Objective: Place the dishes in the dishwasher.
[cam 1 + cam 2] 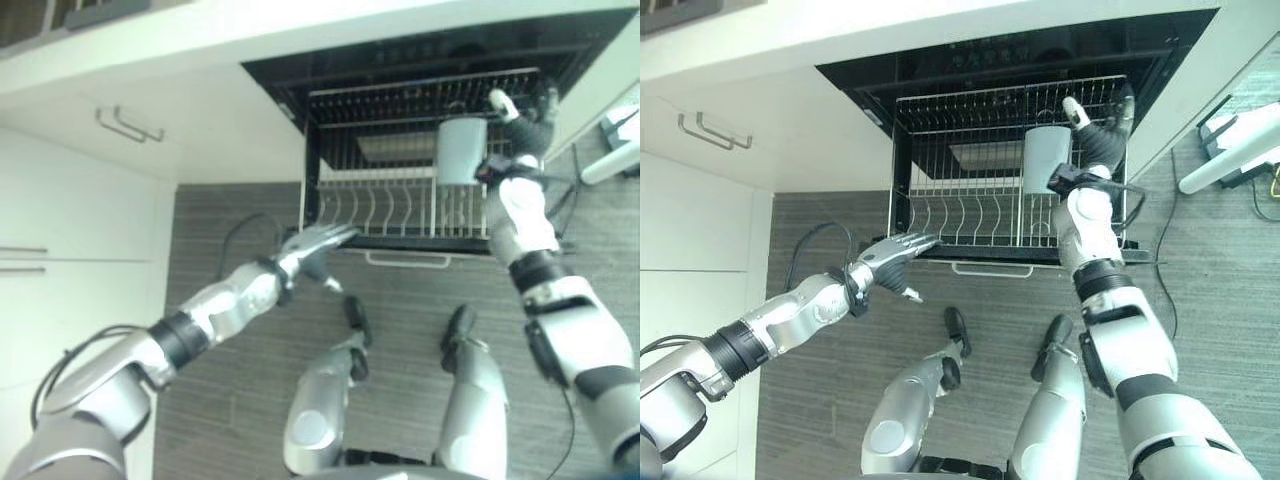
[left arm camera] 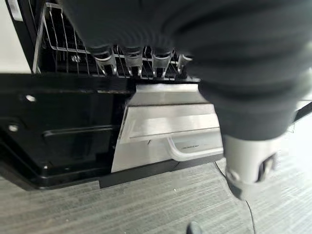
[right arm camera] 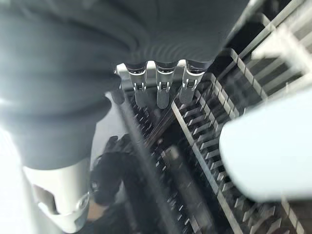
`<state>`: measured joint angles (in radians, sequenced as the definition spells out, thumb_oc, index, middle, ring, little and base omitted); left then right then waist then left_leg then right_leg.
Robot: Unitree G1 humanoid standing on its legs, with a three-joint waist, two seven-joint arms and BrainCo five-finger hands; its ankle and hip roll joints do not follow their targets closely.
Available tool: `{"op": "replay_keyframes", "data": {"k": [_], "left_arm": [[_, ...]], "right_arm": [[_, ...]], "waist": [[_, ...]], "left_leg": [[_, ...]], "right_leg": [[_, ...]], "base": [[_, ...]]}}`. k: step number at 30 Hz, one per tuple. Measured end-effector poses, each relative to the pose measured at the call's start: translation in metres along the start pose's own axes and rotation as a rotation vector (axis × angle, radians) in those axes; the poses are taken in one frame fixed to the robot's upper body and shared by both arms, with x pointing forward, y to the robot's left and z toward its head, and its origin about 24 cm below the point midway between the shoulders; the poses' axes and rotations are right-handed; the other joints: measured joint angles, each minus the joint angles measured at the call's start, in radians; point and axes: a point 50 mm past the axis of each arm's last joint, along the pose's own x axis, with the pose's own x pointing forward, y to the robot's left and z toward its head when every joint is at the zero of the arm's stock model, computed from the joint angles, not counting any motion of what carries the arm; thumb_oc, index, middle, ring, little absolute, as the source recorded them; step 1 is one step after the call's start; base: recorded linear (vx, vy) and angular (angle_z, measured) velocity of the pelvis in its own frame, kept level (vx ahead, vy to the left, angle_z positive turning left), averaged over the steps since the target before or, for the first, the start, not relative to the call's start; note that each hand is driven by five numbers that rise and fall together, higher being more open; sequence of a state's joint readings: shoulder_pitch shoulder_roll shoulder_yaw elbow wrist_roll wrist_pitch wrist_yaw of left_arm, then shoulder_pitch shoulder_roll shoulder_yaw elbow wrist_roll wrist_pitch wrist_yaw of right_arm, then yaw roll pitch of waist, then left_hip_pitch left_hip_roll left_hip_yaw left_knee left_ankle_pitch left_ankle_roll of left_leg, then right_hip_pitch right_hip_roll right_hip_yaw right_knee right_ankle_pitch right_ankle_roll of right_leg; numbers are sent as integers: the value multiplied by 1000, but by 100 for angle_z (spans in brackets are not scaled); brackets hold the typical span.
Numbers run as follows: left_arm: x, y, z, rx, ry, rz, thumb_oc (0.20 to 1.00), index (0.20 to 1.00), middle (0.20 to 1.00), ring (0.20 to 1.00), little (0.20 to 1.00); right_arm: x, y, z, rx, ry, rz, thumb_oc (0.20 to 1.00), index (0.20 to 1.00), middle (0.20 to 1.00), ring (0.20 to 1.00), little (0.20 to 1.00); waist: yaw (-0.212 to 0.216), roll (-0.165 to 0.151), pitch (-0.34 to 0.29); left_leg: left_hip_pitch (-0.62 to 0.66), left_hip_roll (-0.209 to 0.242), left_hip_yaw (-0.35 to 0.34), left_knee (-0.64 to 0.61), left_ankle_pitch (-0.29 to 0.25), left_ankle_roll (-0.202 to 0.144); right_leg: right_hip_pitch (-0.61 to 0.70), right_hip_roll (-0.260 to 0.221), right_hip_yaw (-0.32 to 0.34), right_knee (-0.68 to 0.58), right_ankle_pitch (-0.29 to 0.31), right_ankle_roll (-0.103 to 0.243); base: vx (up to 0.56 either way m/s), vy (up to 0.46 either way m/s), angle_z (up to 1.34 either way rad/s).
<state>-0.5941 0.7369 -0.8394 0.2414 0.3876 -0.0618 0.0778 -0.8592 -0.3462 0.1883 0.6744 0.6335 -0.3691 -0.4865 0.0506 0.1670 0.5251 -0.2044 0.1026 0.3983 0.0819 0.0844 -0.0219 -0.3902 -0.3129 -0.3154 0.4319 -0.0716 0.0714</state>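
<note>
The dishwasher (image 1: 1010, 60) stands open under the white desk (image 1: 890, 30), its wire rack (image 1: 970, 215) pulled out over the grey floor. One dish is in view: a pale grey cup (image 1: 1047, 158) resting in the rack toward its 2 o'clock corner, just beside the right hand (image 1: 1095, 135). In the right wrist view the cup (image 3: 268, 156) lies apart from the fingers (image 3: 163, 90), which stretch straight out, so the hand seems to be letting it go rather than gripping it. I judge this cup to be as good as placed. The rest of the rack looks bare. The left hand (image 1: 898, 250) hovers at the rack's 7 o'clock corner, fingers straight and relaxed, holding nothing. Whether more dishes wait elsewhere cannot be told.
</note>
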Motion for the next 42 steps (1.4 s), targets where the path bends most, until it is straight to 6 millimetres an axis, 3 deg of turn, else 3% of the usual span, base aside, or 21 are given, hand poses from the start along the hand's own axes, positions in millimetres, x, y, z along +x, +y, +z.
{"op": "replay_keyframes", "data": {"k": [7,10,11,13,14,15,16,18,19,22,27,30,31,32,33,34,38,41,42], "left_arm": [[-13,-56,-10,-183,171,64,1000,1000,1000,1000,1000],[-20,-70,-7,-264,222,152,1000,1000,1000,1000,1000],[-28,-76,-9,-305,257,217,1000,1000,1000,1000,1000],[-37,-71,-13,-410,282,385,1000,1000,1000,1000,1000],[-47,-62,-20,-503,294,519,1000,1000,1000,1000,1000],[-47,-61,-20,-507,295,524,1000,1000,1000,1000,1000],[-55,-58,-25,-567,310,591,1000,1000,1000,1000,1000],[-64,-51,-27,-717,282,721,1000,1000,1000,1000,1000],[-70,-47,-27,-791,261,779,1000,1000,1000,1000,1000],[-88,-35,-22,-927,194,947,1000,1000,1000,1000,1000],[-102,0,-27,-926,85,1080,1000,1000,1000,1000,1000],[-103,16,-22,-870,8,1014,1000,1000,1000,1000,1000],[-103,19,-21,-860,-1,999,1000,1000,1000,1000,1000],[-100,24,-19,-871,-20,982,1000,1000,1000,1000,1000],[-100,27,-18,-881,-31,979,1000,1000,1000,1000,1000],[-100,26,-19,-888,-22,972,1000,1000,1000,1000,1000],[-111,15,-24,-893,37,950,1000,1000,1000,1000,1000],[-114,8,-22,-899,44,905,1000,1000,1000,1000,1000],[-114,7,-21,-901,39,897,1000,1000,1000,1000,1000]], "right_arm": [[-65,-14,-36,51,111,21,1000,1000,1000,1000,1000],[-89,-33,-48,39,159,-8,1000,1000,1000,1000,1000],[-104,-48,-58,6,198,-19,1000,1000,1000,1000,1000],[-122,-60,-63,-22,228,20,1000,1000,1000,1000,1000],[-128,-60,-60,-14,221,74,1000,1000,1000,1000,1000],[-129,-60,-60,-13,220,77,1000,1000,1000,1000,1000],[-134,-60,-56,-16,196,117,1000,1000,1000,1000,1000],[-141,-60,-51,-17,184,178,1000,1000,1000,1000,1000],[-145,-60,-50,-36,175,207,1000,1000,1000,1000,1000],[-159,-74,-40,-52,161,218,1000,1000,1000,1000,1000],[-152,-71,-16,-29,56,299,1000,1000,1000,1000,1000],[-147,-59,3,-43,-32,415,1000,1000,1000,1000,1000],[-144,-55,6,-47,-50,438,1000,1000,1000,1000,1000],[-141,-52,8,-58,-55,467,1000,1000,1000,1000,1000],[-143,-50,6,-63,-45,484,1000,1000,1000,1000,1000],[-143,-49,6,-70,-46,503,1000,1000,1000,1000,1000],[-140,-56,-7,-109,10,479,1000,1000,1000,1000,1000],[-135,-63,-3,-156,-4,475,1000,1000,1000,1000,1000],[-133,-65,-3,-160,-7,464,1000,1000,1000,1000,1000]], "waist": [[-73,14,-30],[-73,1,-107],[-74,-20,-171],[-70,-52,-236],[-54,-79,-299],[-53,-80,-300],[-40,-93,-340],[-38,-110,-365],[-16,-122,-373],[-4,-148,-379],[-4,-213,-382],[-1,-204,-379],[1,-193,-373],[-4,-188,-372],[-4,-191,-374],[9,-189,-372],[9,-142,-363],[20,-138,-356],[27,-144,-352]], "left_leg": [[173,16,29,-33,-17,-17],[207,31,36,-46,-13,-24],[234,38,42,-48,-16,-27],[299,43,43,-68,-21,-32],[309,40,40,-69,-32,-37],[310,40,40,-69,-33,-37],[312,34,34,-71,-39,-34],[317,18,11,-82,-41,-29],[317,2,8,-83,-46,-30],[329,-25,-20,-84,-60,-11],[298,-57,-26,-85,-72,20],[295,-51,-6,-130,-54,44],[296,-51,-5,-139,-52,48],[299,-41,-21,-146,-30,62],[298,-41,-31,-155,-29,55],[297,-60,-31,-160,-30,54],[293,-58,-54,-132,-38,34],[222,-16,-57,45,-87,-18],[195,-12,-63,109,-85,-20]], "right_leg": [[167,28,1,-50,-12,8],[192,46,-1,-52,-15,1],[218,53,-4,-48,-28,-1],[296,62,-25,-69,-40,4],[309,59,-27,-70,-55,3],[310,59,-27,-71,-56,2],[318,54,-33,-78,-58,7],[333,38,-53,-87,-55,15],[340,32,-52,-93,-50,26],[373,13,-63,-118,-22,58],[386,-10,-68,-175,57,85],[376,8,-119,-226,153,84],[362,9,-132,-190,137,95],[334,73,-96,-108,38,109],[336,118,-77,-96,-14,87],[341,112,-92,-114,-46,49],[375,131,-104,-154,-67,6],[366,130,-97,-127,-100,-35],[368,130,-87,-134,-101,-40]], "base": [[54,5,-14],[65,21,-7],[148,146,-2],[118,201,12],[39,187,12],[19,153,9],[-11,106,19],[8,128,29],[10,149,20],[-19,98,20],[-72,78,7],[-75,43,-11],[-42,14,-5],[38,-19,19],[36,-63,26],[72,-186,21],[121,-156,12],[11,83,-5],[35,323,-13]]}}
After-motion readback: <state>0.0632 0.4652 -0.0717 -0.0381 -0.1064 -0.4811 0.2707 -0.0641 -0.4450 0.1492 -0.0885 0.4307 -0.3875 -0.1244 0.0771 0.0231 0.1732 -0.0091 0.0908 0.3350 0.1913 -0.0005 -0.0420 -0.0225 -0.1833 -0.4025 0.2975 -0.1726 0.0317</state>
